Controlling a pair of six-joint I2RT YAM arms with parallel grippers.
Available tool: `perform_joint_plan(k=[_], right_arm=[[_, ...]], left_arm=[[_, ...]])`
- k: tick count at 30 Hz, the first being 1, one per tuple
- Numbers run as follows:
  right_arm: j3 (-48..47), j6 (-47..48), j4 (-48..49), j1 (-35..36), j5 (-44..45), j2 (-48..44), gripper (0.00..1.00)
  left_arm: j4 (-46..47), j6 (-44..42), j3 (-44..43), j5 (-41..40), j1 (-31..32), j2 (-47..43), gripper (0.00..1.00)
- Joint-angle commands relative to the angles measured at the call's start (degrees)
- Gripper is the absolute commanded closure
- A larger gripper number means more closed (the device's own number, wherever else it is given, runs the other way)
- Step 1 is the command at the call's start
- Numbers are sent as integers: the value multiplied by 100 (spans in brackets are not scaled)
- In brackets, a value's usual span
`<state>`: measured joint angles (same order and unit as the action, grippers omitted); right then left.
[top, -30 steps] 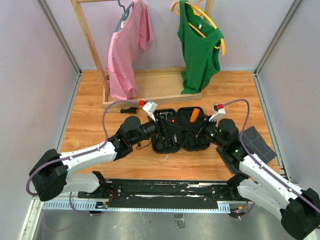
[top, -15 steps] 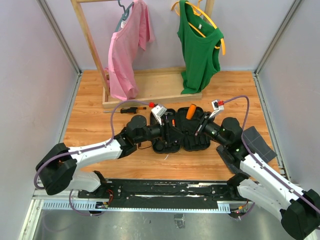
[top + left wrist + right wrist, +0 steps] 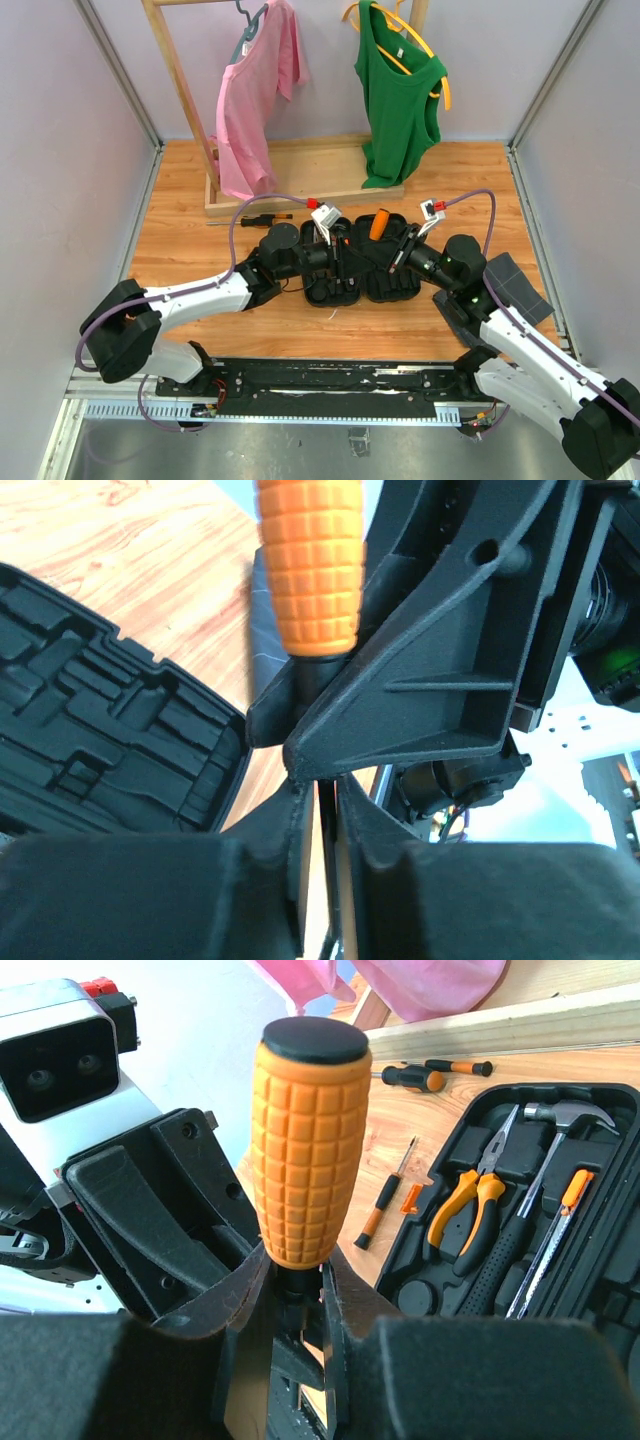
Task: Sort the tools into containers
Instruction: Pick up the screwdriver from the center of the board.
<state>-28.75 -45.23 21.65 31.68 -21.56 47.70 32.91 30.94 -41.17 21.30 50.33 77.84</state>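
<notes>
Fingers (image 3: 348, 1305) of the right gripper (image 3: 295, 1290) are clamped on the black neck of the orange-handled screwdriver (image 3: 305, 1150), just under its ribbed grip, so the tool stands upright with its black cap on top. It is held over the open black tool case (image 3: 340, 292), near the far edge of the right half.

Close beside it is the left gripper (image 3: 320, 790). Its fingers (image 3: 280, 830) are drawn nearly together with only a narrow slit between them, right at the tip of the right gripper. Whether they pinch anything in that slit cannot be told.

The case lies flat in the middle of the wooden table (image 3: 180, 200), between the two arms. In one half rest the orange-handled pliers (image 3: 465, 1210), the hammer (image 3: 563, 1115) and a slim orange-tipped tool (image 3: 570, 1190). The other half (image 3: 90, 740) shows bare moulded slots.

On the table just beside the case lies a small screwdriver (image 3: 383, 1203). Two more screwdrivers (image 3: 430, 1077) lie farther off, near the base of the wooden rack (image 3: 520, 1022). A pink shirt (image 3: 255, 90) and a green top (image 3: 395, 90) hang from the rack. A dark grey folded cloth lies by the right arm.
</notes>
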Motion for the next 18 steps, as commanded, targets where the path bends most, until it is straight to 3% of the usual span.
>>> perform_joint_plan(k=[1,4,11,18], right_arm=[[-227,73,217,-83,-71,-46,90],[-232,201,37,-84,35,-117,78],[-165,335,-408,-88,718,-568,45],[-130,195,-394,-83,1470,-928,36]], left_arm=[[146,79,-179,149,48,82,88],[146,133,-172,90,48,56,99],[137,193,-181,29,48,35,99],[133,236,-263,160,48,121,100]])
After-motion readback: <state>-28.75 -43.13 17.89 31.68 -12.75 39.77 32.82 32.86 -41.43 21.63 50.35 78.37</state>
